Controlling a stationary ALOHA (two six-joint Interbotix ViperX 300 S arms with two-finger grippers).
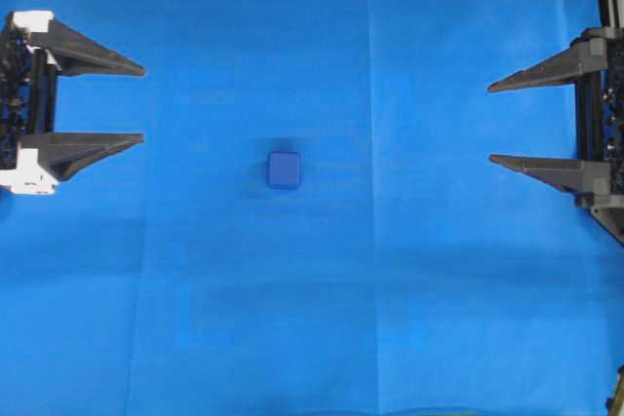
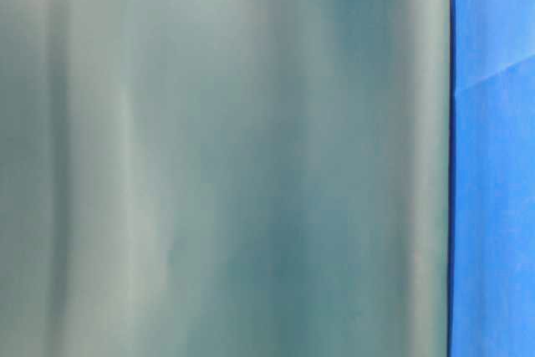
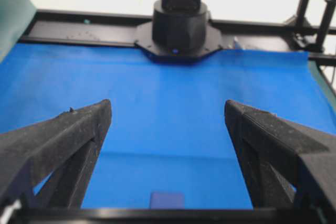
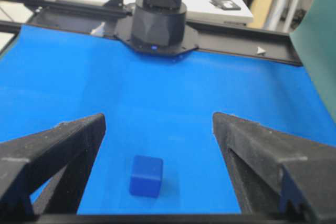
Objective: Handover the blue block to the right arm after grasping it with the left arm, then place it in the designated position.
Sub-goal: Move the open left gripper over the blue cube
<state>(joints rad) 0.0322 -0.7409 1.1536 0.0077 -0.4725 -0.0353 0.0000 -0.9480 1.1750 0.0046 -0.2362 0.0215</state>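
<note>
The blue block (image 1: 284, 170) lies alone on the blue cloth near the middle of the overhead view, slightly left of centre. My left gripper (image 1: 143, 104), with white brackets, stands wide open at the left edge, well clear of the block. My right gripper (image 1: 489, 124) stands wide open at the right edge, farther from it. Low in the left wrist view the block (image 3: 167, 200) peeks over the camera's lower edge between the open left gripper (image 3: 168, 109). In the right wrist view the block (image 4: 146, 176) sits left of centre between the open right gripper (image 4: 157, 121). Neither gripper holds anything.
The right arm's base (image 3: 178, 27) stands at the far side of the cloth in the left wrist view, the left arm's base (image 4: 157, 22) likewise in the right wrist view. A grey-green screen (image 2: 226, 156) fills most of the table-level view, with only a strip of blue cloth (image 2: 493, 206) showing.
</note>
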